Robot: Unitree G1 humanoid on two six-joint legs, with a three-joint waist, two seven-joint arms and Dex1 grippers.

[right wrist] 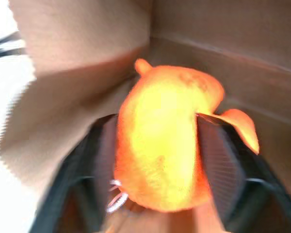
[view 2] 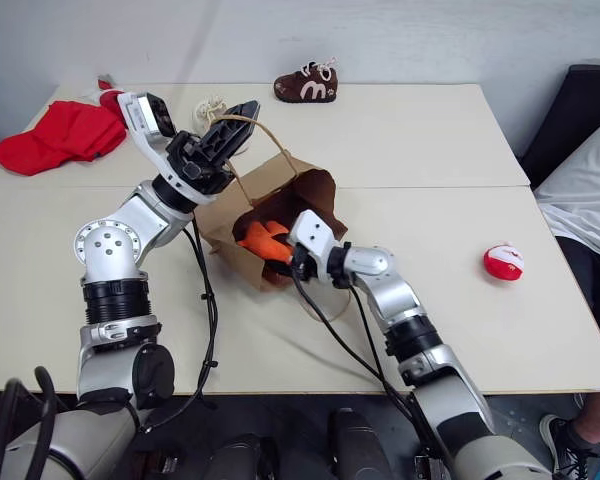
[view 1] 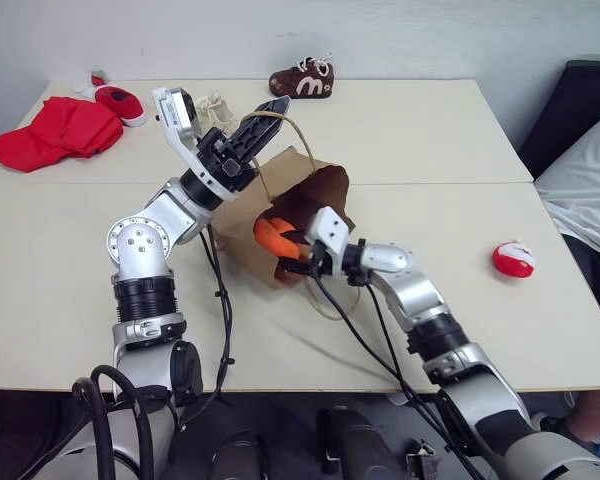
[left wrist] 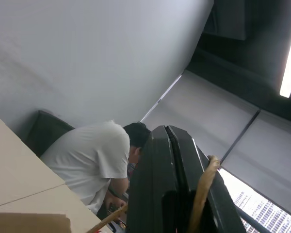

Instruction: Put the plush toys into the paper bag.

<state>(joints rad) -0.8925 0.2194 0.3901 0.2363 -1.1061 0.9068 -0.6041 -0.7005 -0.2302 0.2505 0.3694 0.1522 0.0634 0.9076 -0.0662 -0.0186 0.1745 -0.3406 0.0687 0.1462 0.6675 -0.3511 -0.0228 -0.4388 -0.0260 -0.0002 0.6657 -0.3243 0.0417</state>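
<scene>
Right gripper (view 1: 298, 250) nearest the camera, at the mouth of the plain brown kraft paper bag (view 1: 315, 190), its black fingers either side of the bright orange rounded plush toy (view 1: 276, 236); in the right wrist view the fingers look parted, barely touching the plush, which sits inside the bag opening. Left gripper (view 1: 270, 108) pressed together on a thin tan loop handle (view 1: 292, 128), holding the bag's mouth up. Round red plush toy with white patch (view 1: 513, 259) lies on the cream table (view 1: 430, 130), well apart to the right. Step: releasing the first toy in the bag. Next: pull the right arm out, reach for the red one.
</scene>
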